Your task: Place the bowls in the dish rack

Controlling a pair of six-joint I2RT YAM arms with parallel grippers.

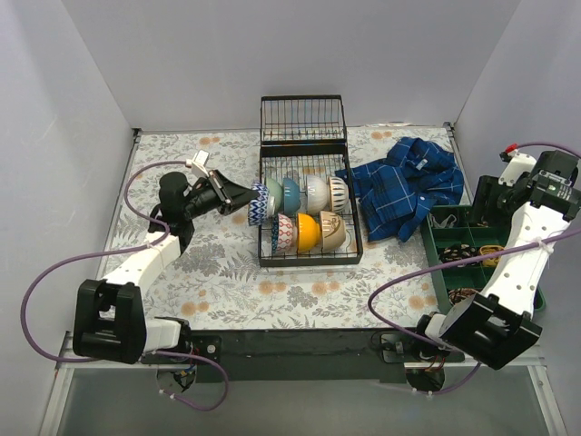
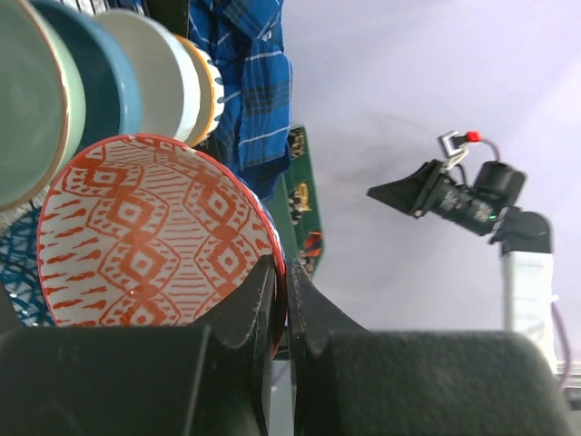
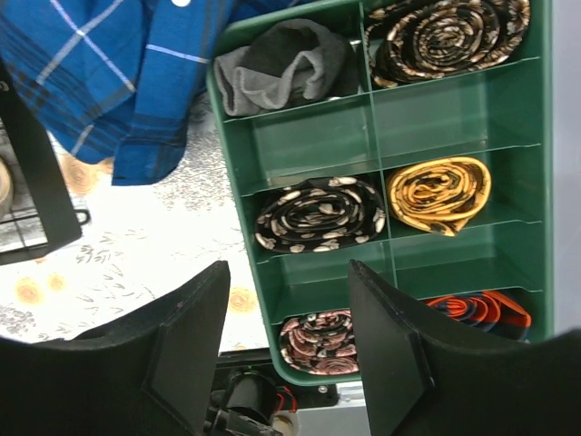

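The dish rack (image 1: 309, 262) sits just ahead of the left tool (image 2: 281, 272). A green tray (image 3: 542, 182) lies under the right tool (image 3: 289, 272), which is partly open and holds nothing. The left tool is squeezed tight on a red-patterned bowl's (image 2: 154, 236) rim.

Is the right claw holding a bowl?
No, the right claw is open with nothing between its fingers, hanging over the green tray.

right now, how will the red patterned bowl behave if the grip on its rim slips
Probably rigid and breakable: the red patterned bowl looks like glazed ceramic. The left end effector pinches only one edge of its glossy rim, so it might pivot or slide.
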